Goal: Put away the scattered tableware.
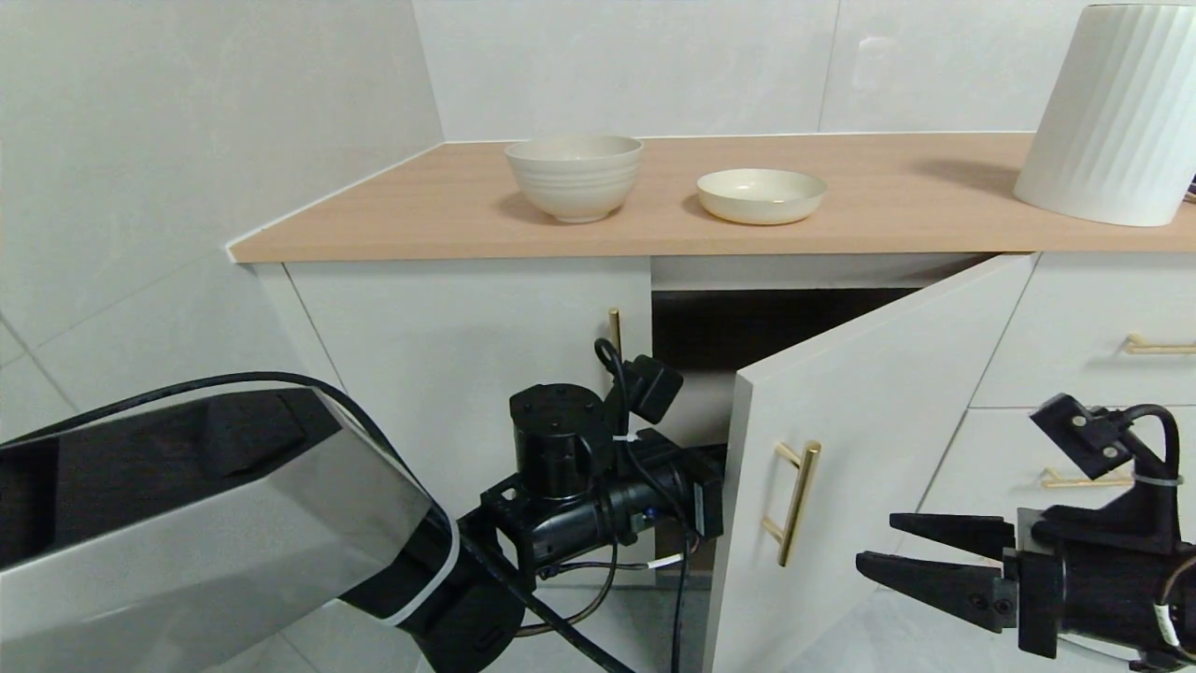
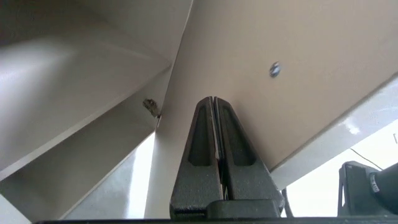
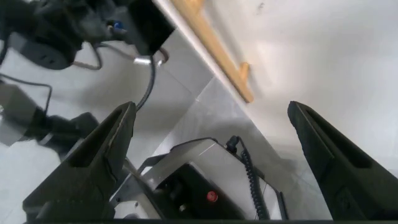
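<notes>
On the wooden countertop (image 1: 448, 210) stand a cream ribbed bowl (image 1: 574, 176) and, to its right, a shallow cream dish (image 1: 761, 194). Below them a white cabinet door (image 1: 860, 393) with a gold handle (image 1: 794, 500) stands partly open. My left arm is low at the dark cabinet opening, its wrist (image 1: 687, 486) at the door's edge. In the left wrist view my left gripper (image 2: 213, 102) is shut and empty, its tips by the door's inner face (image 2: 298, 56). My right gripper (image 1: 880, 542) is open and empty, low in front of the door near the handle (image 3: 211, 46).
A tall white ribbed container (image 1: 1117, 112) stands at the counter's right end. Drawers with gold handles (image 1: 1159, 346) sit right of the open door. A tiled wall closes the left side. The left-hand cabinet door (image 1: 467, 374) is shut.
</notes>
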### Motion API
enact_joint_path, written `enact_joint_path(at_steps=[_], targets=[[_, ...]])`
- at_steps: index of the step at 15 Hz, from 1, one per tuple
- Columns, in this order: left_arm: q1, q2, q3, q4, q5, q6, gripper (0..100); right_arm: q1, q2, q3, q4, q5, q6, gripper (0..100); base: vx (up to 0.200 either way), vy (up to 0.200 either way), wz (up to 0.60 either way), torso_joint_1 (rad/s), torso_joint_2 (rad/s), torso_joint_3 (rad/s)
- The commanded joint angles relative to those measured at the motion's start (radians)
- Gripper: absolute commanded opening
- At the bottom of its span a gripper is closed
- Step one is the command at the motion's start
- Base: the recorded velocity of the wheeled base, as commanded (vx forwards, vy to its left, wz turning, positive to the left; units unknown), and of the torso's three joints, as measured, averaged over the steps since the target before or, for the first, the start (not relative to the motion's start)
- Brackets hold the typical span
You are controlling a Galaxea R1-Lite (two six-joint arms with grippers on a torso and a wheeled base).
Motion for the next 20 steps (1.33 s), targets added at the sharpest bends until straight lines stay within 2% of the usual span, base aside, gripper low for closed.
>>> enact_joint_path(at_steps=[1, 2, 6, 8, 11, 16, 17, 20], targets=[[-0.004, -0.011, 0.002, -0.002, 0.0, 0.0, 0, 0.002, -0.076, 0.01, 0.004, 0.0, -0.001, 100, 0.0, 0.0, 0.0, 0.0, 0.0, 0.0], [-0.009, -0.011, 0.003, -0.002, 0.0, 0.0, 0, 0.002, -0.082, 0.014, 0.004, 0.0, -0.001, 100, 0.0, 0.0, 0.0, 0.0, 0.0, 0.0], [-0.01, -0.008, 0.0, 0.0, 0.0, 0.0, 0, 0.015, -0.079, 0.021, 0.004, 0.002, -0.001, 100, -0.2, 0.0, 0.0, 0.002, 0.0, 0.001], [-0.013, 0.003, -0.03, 0.02, 0.0, 0.0, 0, 0.015, -0.078, 0.022, 0.004, 0.002, -0.001, 100, -0.2, 0.0, 0.0, -0.005, 0.01, 0.002], [-0.016, 0.029, -0.099, 0.075, 0.0, 0.0, 0, 0.018, -0.078, 0.024, 0.004, 0.005, -0.001, 100, 0.0, 0.0, 0.0, 0.0, 0.0, 0.0], [-0.016, 0.075, -0.176, 0.112, 0.0, 0.0, 0, 0.018, -0.07, 0.024, 0.004, 0.007, -0.001, 100, 0.0, 0.0, 0.0, 0.0, 0.0, 0.0], [-0.013, 0.106, -0.233, 0.149, 0.002, 0.0, 0, 0.018, -0.07, 0.024, 0.004, 0.007, -0.001, 100, 0.0, 0.0, 0.0, 0.0, 0.0, 0.0], [-0.015, 0.103, -0.237, 0.156, 0.006, 0.0, 0, 0.018, -0.072, 0.024, 0.004, 0.007, -0.001, 100, 0.0, 0.0, 0.0, 0.0, 0.0, 0.0]])
